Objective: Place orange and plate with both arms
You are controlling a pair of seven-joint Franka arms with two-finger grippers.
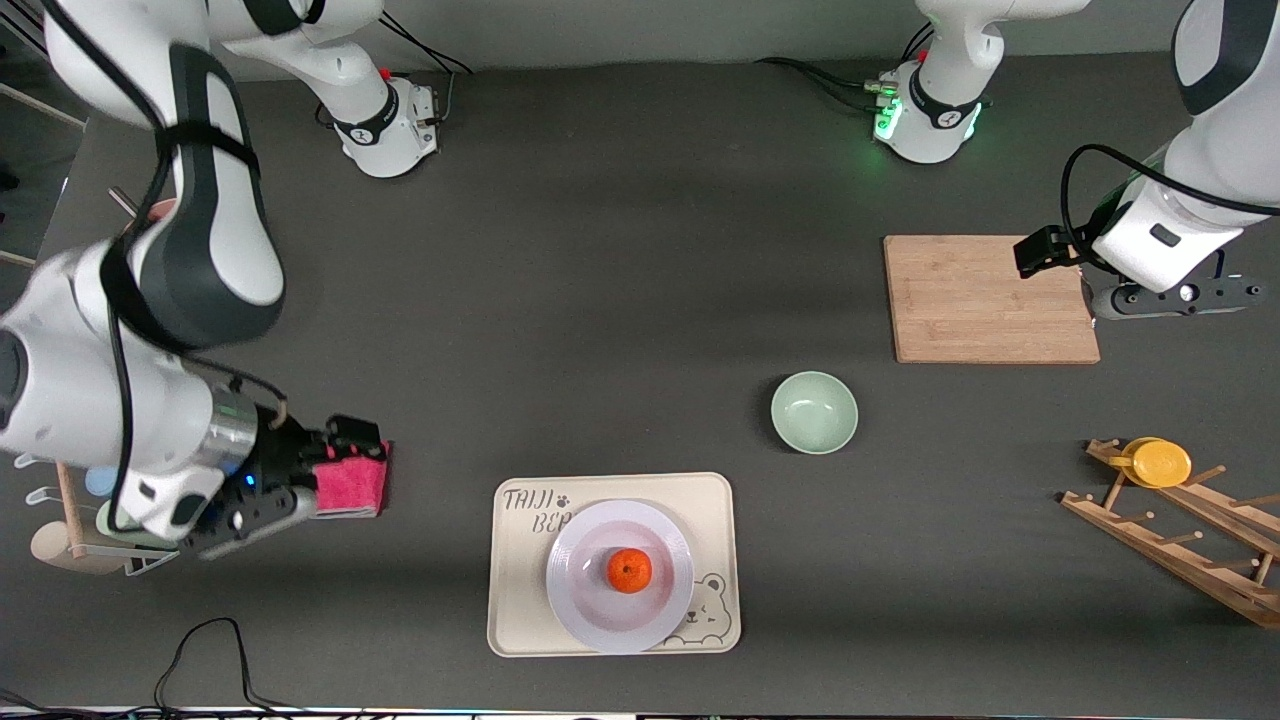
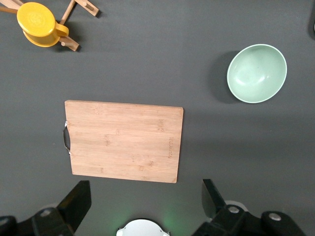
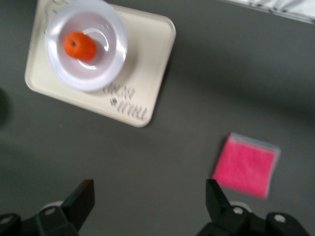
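Observation:
The orange [image 1: 629, 570] [image 3: 79, 46] lies in the middle of the white plate [image 1: 585, 610] [image 3: 109, 59]. The plate rests on a cream tray [image 1: 715, 520] [image 3: 147, 64] near the table's front edge. My right gripper [image 1: 262, 510] [image 3: 149, 191] hangs open and holds nothing, up over the table by a pink cloth [image 1: 352, 485] [image 3: 246, 164], toward the right arm's end. My left gripper [image 1: 1175, 297] [image 2: 145, 196] is open and holds nothing, high over the end of a wooden cutting board [image 1: 990, 298] [image 2: 123, 141] toward the left arm's end.
A pale green bowl [image 1: 814, 412] [image 2: 257, 73] sits between the board and the tray. A wooden rack [image 1: 1190, 545] with a yellow cup [image 1: 1160, 462] [image 2: 39, 24] stands at the left arm's end. Another small rack [image 1: 60, 530] stands under the right arm.

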